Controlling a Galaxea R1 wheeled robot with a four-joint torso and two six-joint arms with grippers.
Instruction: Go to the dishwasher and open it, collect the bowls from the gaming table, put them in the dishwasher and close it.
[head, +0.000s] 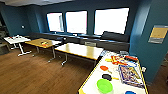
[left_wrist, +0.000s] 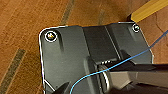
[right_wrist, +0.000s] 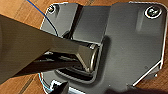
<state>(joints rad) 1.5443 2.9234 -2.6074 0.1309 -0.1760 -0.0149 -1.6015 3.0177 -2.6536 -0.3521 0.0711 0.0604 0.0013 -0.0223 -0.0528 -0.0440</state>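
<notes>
Floor: brown wooden planks (head: 32, 72), lower left of the frame.
Tables: two wooden-topped tables (head: 77, 50) at centre; a white table (head: 16, 39) at far left.
Windows: three bright panes (head: 76, 22), upper centre.
Wall: teal (head: 140, 32), right, bearing a yellow notice (head: 158, 33).

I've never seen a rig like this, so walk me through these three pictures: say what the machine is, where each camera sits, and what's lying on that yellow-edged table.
The machine is a wheeled robot with two arms. The wide room picture comes from a camera high on its head. It looks down on the gaming table, white-topped with a yellow rim. On it lie a lime green bowl, a blue bowl at the picture's edge, an orange disc, a black disc and game boxes. Wooden tables stand beyond. The other two pictures come from cameras on the wrists: they show the robot's own dark plates above the wooden floor. Nothing is seen held.
</notes>
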